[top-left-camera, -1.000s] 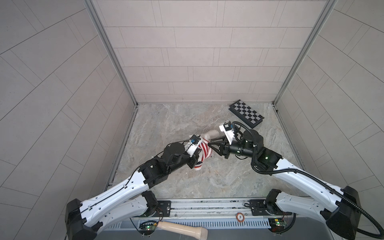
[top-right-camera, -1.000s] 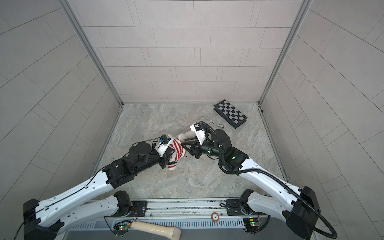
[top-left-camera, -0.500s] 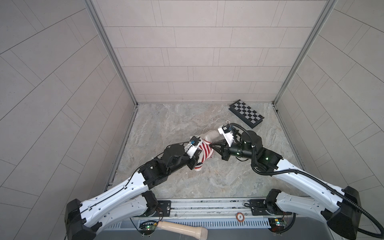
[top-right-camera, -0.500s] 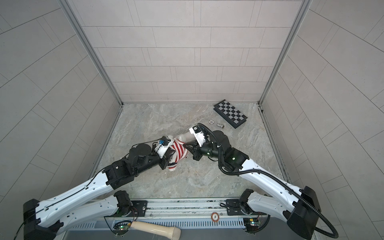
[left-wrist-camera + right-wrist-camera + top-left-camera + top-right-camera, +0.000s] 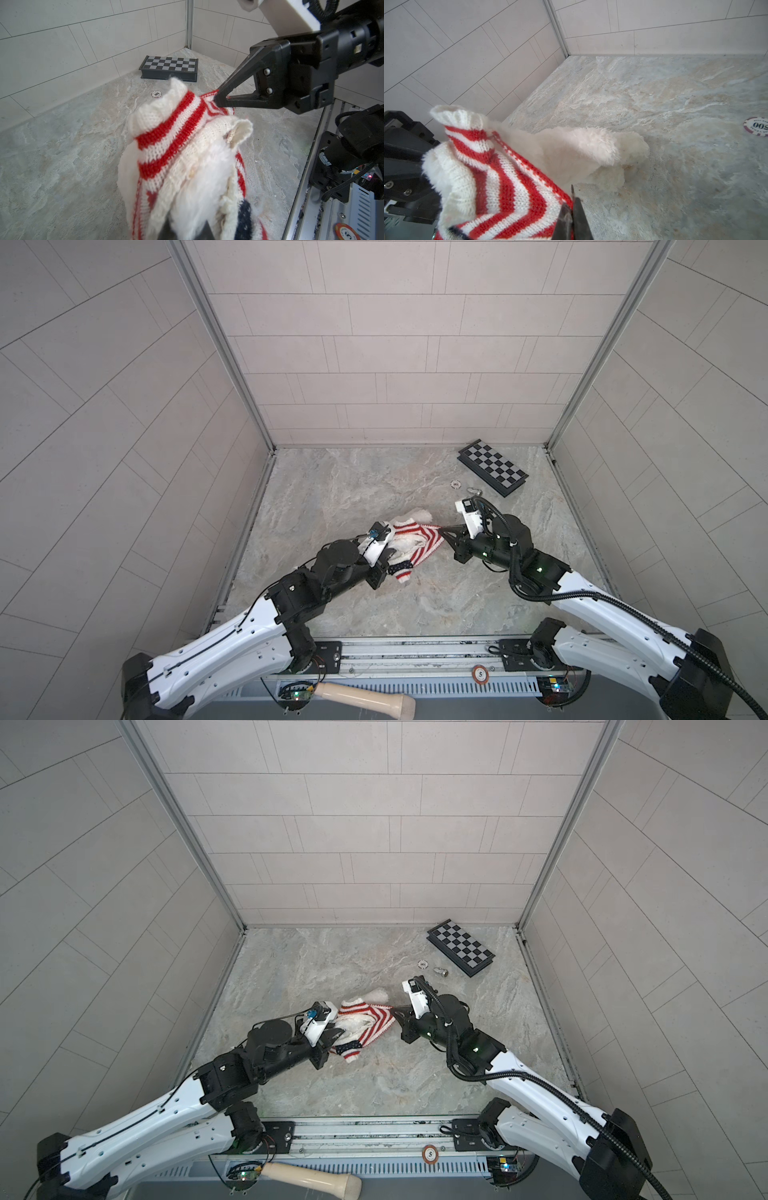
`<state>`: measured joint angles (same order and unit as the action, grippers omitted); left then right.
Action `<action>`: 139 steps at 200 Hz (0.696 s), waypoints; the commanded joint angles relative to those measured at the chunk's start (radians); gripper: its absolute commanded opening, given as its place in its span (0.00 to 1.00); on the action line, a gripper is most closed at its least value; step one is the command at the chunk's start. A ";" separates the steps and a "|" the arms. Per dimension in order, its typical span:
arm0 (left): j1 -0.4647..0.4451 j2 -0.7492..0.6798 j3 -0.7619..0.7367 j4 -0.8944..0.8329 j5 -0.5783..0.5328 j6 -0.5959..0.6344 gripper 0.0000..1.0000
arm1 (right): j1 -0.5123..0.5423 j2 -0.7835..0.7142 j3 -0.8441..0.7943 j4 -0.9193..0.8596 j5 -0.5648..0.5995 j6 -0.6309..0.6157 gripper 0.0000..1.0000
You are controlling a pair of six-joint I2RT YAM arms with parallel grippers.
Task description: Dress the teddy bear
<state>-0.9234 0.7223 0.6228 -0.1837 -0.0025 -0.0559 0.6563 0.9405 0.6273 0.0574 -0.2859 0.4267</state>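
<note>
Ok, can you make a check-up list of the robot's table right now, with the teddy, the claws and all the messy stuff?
Surface: marbled stone tabletop, no spills seen.
Job's things: teddy bear lying down; striped sweater partly on it, one fluffy limb poking out.
Clutter: chessboard, poker chip and small metal piece near the back right corner, apart from the bear.
Claws: left claw shut on the teddy bear's fur at the sweater's opening; right claw shut on the sweater's edge, stretching it.
Cables: black hose on the right arm, clear of the bear.
Surroundings: tiled walls, metal rail in front.
</note>
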 commanded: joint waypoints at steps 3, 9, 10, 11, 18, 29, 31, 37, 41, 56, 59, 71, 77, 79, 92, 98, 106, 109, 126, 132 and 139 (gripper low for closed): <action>0.004 -0.046 -0.015 0.049 0.002 -0.035 0.00 | -0.025 0.019 -0.046 -0.029 0.138 0.016 0.00; 0.004 -0.052 -0.018 0.058 0.008 -0.037 0.00 | -0.032 0.029 -0.058 -0.021 0.141 0.023 0.00; 0.004 -0.054 -0.018 0.059 0.009 -0.038 0.00 | -0.033 0.031 -0.061 -0.019 0.142 0.023 0.00; 0.004 -0.054 -0.020 0.061 0.010 -0.039 0.00 | -0.034 0.033 -0.062 -0.018 0.143 0.024 0.00; 0.004 -0.060 -0.024 0.069 0.025 -0.041 0.00 | -0.039 0.049 -0.074 -0.004 0.142 0.028 0.00; 0.004 -0.058 -0.025 0.084 0.063 -0.042 0.00 | -0.040 0.077 -0.071 0.009 0.127 0.022 0.00; 0.004 -0.055 -0.023 0.087 0.070 -0.042 0.00 | -0.040 0.082 -0.069 0.011 0.120 0.020 0.00; 0.003 -0.045 -0.019 0.091 0.094 -0.040 0.00 | -0.040 0.099 -0.060 0.025 0.081 0.007 0.00; 0.004 -0.036 -0.015 0.093 0.110 -0.037 0.00 | -0.037 0.108 -0.050 0.031 0.060 0.005 0.00; 0.004 0.006 0.004 0.089 0.155 -0.030 0.00 | -0.001 0.116 -0.014 0.033 0.050 -0.018 0.00; 0.004 0.012 0.006 0.091 0.162 -0.029 0.00 | 0.008 0.115 -0.014 0.026 0.056 -0.024 0.00; 0.004 0.023 0.006 0.109 0.175 -0.030 0.00 | 0.028 0.119 0.033 0.007 0.071 -0.037 0.00; 0.004 0.022 0.005 0.117 0.173 -0.033 0.00 | 0.026 0.123 0.033 0.003 0.079 -0.036 0.00; 0.004 0.022 0.004 0.120 0.172 -0.033 0.00 | 0.025 0.124 0.030 0.001 0.086 -0.033 0.00; 0.003 0.004 -0.004 0.153 0.157 -0.055 0.00 | 0.001 0.136 0.010 -0.004 0.108 -0.031 0.00; 0.004 -0.007 -0.008 0.173 0.144 -0.073 0.00 | -0.013 0.145 0.003 -0.008 0.107 -0.026 0.00; 0.003 -0.024 -0.018 0.206 0.137 -0.103 0.00 | -0.029 0.160 -0.003 -0.008 0.105 -0.029 0.00; 0.004 -0.029 -0.023 0.223 0.137 -0.115 0.00 | -0.034 0.168 -0.003 -0.009 0.110 -0.031 0.00; 0.004 -0.048 -0.042 0.299 0.145 -0.177 0.00 | -0.055 0.236 -0.016 -0.002 0.111 -0.040 0.00; 0.004 -0.056 -0.044 0.315 0.136 -0.195 0.00 | -0.060 0.262 -0.031 0.006 0.102 -0.032 0.00; 0.004 -0.064 -0.045 0.325 0.116 -0.215 0.00 | -0.062 0.287 -0.032 0.021 0.082 -0.028 0.00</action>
<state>-0.9218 0.7162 0.5762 -0.0410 0.1246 -0.1726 0.6357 1.1347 0.6361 0.1173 -0.2539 0.4000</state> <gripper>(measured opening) 0.122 0.052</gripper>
